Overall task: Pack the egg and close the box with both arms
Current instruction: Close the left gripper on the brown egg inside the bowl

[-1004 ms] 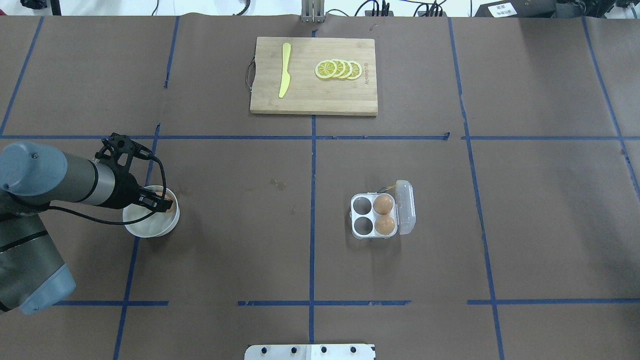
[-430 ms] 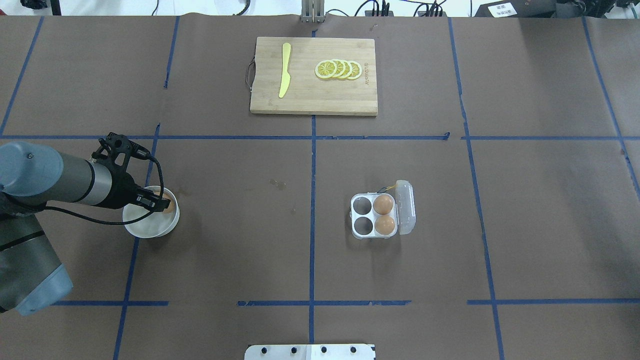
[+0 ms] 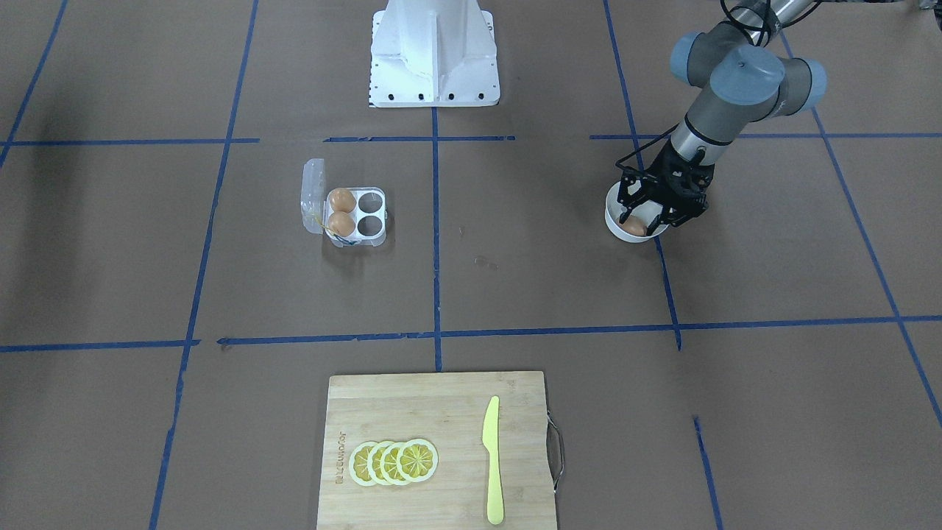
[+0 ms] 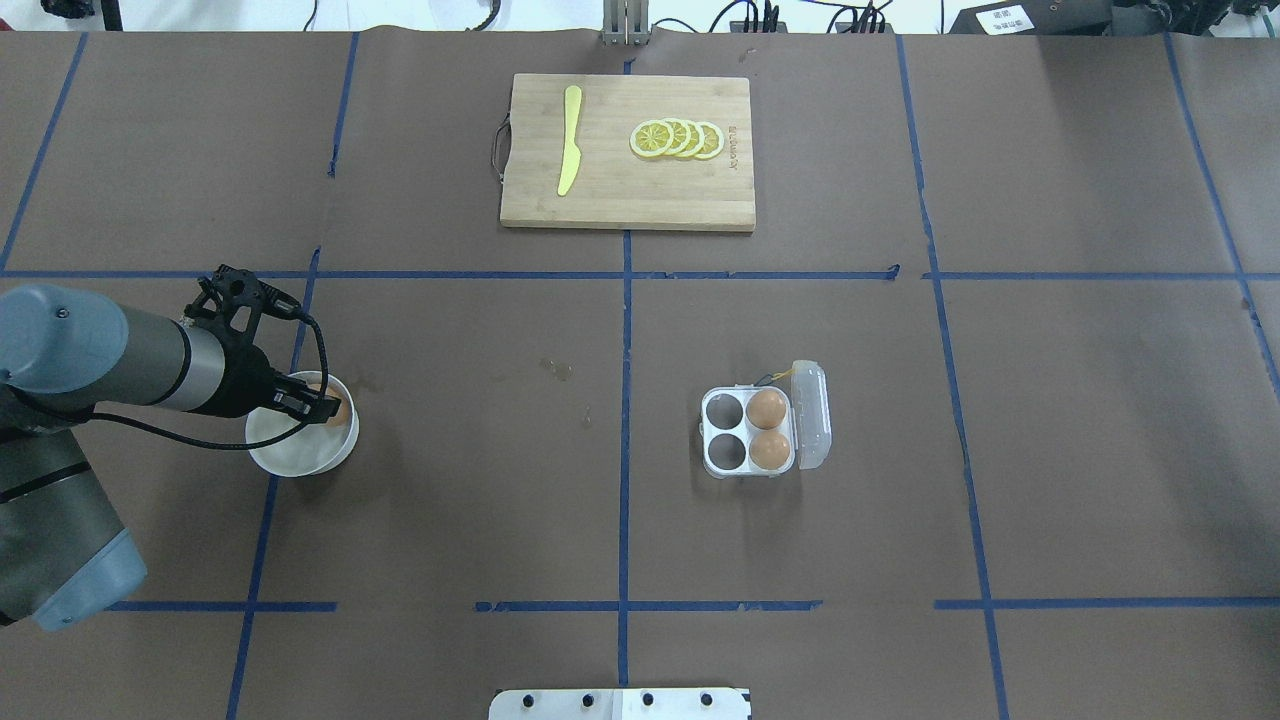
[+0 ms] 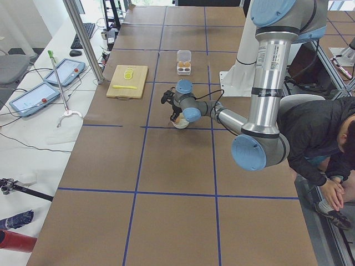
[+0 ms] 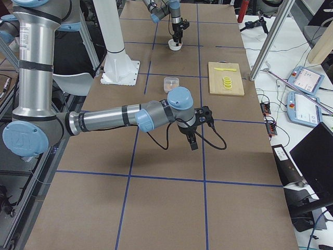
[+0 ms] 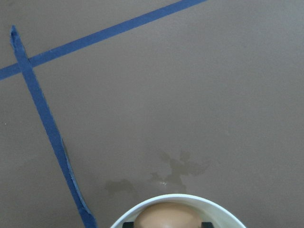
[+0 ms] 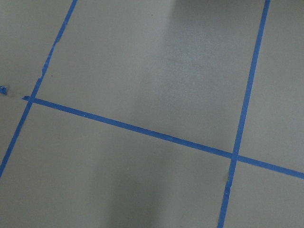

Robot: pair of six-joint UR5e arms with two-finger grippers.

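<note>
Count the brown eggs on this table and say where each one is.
3. A far egg and a near egg fill the box's cells beside its open lid; the third egg lies in the white bowl, between the left gripper's fingers.

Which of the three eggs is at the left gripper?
The egg in the bowl, flanked by the left gripper; the other two sit in the carton.
</note>
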